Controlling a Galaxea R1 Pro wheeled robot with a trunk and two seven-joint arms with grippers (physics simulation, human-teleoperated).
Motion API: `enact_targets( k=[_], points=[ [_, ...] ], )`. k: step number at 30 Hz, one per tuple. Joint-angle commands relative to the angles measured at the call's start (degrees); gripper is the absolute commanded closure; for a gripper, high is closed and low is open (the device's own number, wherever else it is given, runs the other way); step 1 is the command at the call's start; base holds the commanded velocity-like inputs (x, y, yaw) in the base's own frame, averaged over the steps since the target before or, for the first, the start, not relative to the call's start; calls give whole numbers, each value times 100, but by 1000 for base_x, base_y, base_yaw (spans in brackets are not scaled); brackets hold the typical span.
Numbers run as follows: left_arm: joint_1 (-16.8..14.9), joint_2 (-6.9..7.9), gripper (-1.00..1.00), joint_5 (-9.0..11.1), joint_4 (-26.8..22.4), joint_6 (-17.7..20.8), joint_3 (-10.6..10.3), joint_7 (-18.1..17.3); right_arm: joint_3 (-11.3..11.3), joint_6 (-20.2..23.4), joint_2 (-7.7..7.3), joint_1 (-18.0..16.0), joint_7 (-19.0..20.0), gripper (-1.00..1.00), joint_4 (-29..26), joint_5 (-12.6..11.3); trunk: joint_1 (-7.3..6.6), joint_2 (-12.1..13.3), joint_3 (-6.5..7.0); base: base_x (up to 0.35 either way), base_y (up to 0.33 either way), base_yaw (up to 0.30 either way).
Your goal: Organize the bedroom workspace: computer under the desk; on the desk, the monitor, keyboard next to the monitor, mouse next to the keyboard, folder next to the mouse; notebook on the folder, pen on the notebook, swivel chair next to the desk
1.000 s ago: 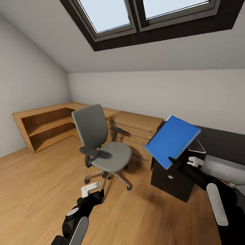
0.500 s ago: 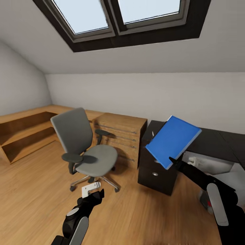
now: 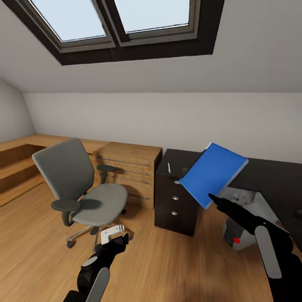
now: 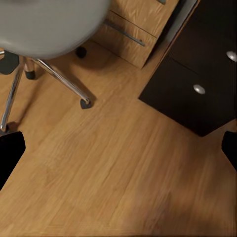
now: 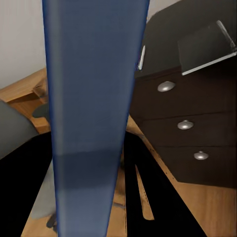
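The right gripper (image 3: 211, 197) clenched the blue folder (image 3: 213, 173) by its lower edge, tilted above the desk's (image 3: 268, 176) drawer end. The left gripper (image 3: 112, 233) hung released over open floor (image 3: 176, 260) beside the chair (image 3: 79, 188).

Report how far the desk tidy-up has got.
Done: the folder is off the swivel chair, whose seat is bare. In hand: the right gripper holds it up, tilted, near the desk. Left: setting it on the desk, stacking notebook and pen, moving the chair over. The left gripper is open.
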Motion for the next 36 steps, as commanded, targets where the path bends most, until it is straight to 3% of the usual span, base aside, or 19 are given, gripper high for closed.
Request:
enact_targets(
  k=[1, 13, 30, 36],
  points=[
    [-4, 1, -100, 61, -8, 9, -6, 58, -9, 34, 1, -6, 21, 100, -2, -4, -23, 38, 12, 0, 0, -300],
    [-4, 1, -100, 61, 1, 9, -6, 53, -15, 34, 0, -6, 23, 100, 2, -4, -286, 519, 228, 0, 0, -281],
    [-4, 1, -100, 53, 9, 9, -6, 61, -18, 34, 0, -6, 26, 100, 7, -12, -660, 1201, 533, 0, 0, -17],
    [-4, 1, -100, 52, 10, 9, -6, 61, -18, 34, 0, -6, 29, 100, 7, -11, -792, 1442, 641, 0, 0, -206]
  ],
)
